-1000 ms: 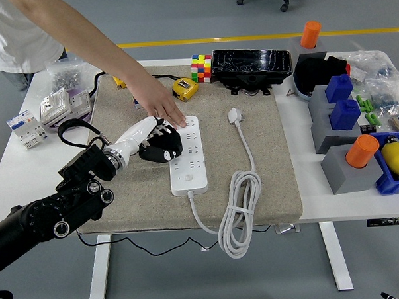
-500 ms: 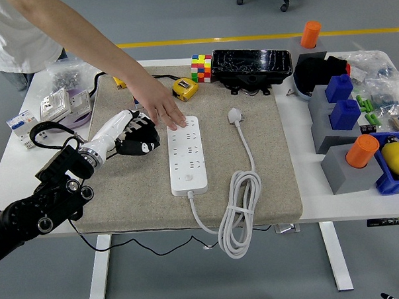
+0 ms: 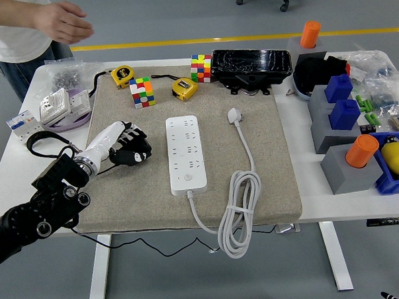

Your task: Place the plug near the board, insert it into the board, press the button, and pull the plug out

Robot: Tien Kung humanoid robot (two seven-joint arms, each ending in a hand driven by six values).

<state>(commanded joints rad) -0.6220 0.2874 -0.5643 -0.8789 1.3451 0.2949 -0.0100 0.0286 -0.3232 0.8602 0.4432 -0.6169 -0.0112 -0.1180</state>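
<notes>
Left hand (image 3: 128, 151) loosely curled, grasping black plug, left of power strip (image 3: 186, 155); plug (image 3: 235, 115) not inserted; to regrasp, approach it from above, pinch body squarely.

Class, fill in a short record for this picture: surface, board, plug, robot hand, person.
surface: beige mat on a white table
board: white power strip, sockets empty
plug: black plug in the left hand, left of the board, not inserted
robot hand: left hand left of the board, fingers curled, holding the black plug
person: hand raised beyond the table's far left corner
</notes>
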